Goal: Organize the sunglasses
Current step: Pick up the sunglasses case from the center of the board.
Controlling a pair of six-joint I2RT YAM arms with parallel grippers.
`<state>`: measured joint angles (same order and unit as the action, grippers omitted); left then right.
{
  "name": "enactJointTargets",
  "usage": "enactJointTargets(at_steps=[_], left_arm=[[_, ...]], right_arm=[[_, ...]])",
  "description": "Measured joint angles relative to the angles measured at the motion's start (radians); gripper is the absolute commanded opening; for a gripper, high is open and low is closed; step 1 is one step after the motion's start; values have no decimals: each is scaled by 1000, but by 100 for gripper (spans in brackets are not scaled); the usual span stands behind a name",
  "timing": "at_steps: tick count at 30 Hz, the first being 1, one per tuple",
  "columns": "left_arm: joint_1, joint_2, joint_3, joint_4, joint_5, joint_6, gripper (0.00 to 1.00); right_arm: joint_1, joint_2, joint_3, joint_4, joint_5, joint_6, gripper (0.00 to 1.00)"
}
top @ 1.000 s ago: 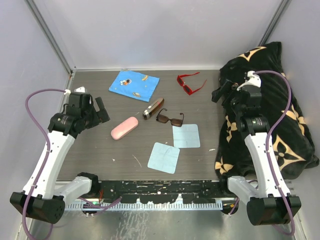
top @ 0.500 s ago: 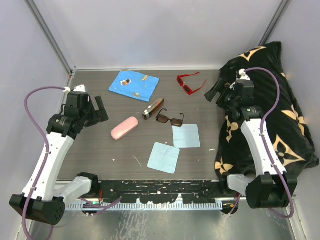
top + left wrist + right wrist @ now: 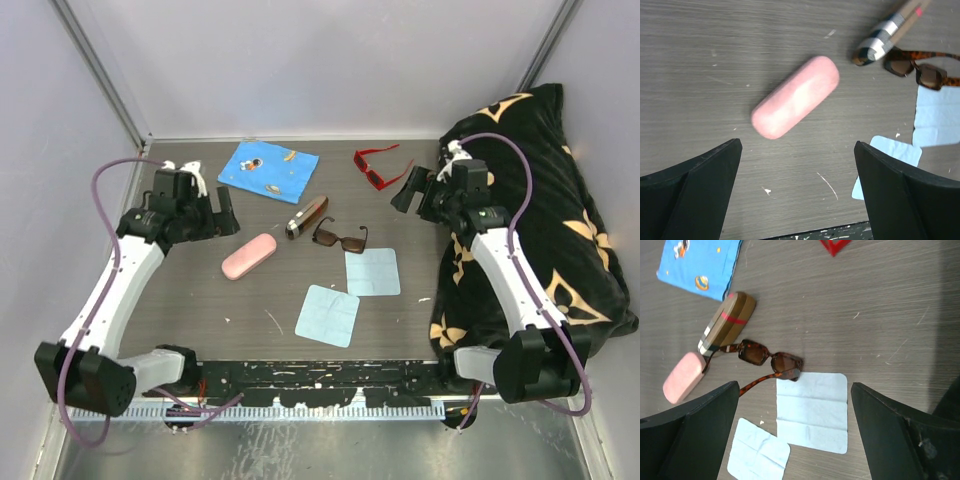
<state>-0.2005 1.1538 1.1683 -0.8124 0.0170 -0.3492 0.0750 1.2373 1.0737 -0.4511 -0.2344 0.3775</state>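
Both arms swung inward: left gripper [image 3: 218,212] now above the pink case [image 3: 249,256] centre-left, right gripper [image 3: 410,192] near the red sunglasses [image 3: 378,168] upper centre (brown sunglasses [image 3: 340,237] lie mid-frame); both wide open, empty, so approach only.

I saw a dark wood-grain table [image 3: 180,290] carrying a blue patterned cloth [image 3: 268,170] at the back, with red sunglasses [image 3: 380,166] to its right. Mid-table, a brown striped glasses case [image 3: 306,216] lay just beside tortoiseshell sunglasses [image 3: 340,237]. There was also a pink case [image 3: 249,256], one pale blue wipe [image 3: 372,271], another wipe [image 3: 328,315], and a black-and-gold blanket [image 3: 560,230] on the right.
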Motion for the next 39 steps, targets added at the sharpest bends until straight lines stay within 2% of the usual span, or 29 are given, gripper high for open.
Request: enactJointTargets(at_steps=[6, 16, 24, 31, 39], left_arm=[[0, 117, 3, 59, 117, 73, 98], [-2, 270, 7, 185, 84, 189, 98], [-53, 343, -10, 302, 54, 419, 98], [-76, 465, -18, 306, 55, 588, 98], [-109, 478, -25, 299, 56, 666, 98]], right_arm=[[75, 0, -23, -2, 15, -32, 100], [79, -34, -96, -2, -1, -58, 100], [80, -60, -125, 1, -56, -70, 100], [80, -74, -130, 0, -83, -84, 100], [80, -79, -138, 0, -103, -88, 100]])
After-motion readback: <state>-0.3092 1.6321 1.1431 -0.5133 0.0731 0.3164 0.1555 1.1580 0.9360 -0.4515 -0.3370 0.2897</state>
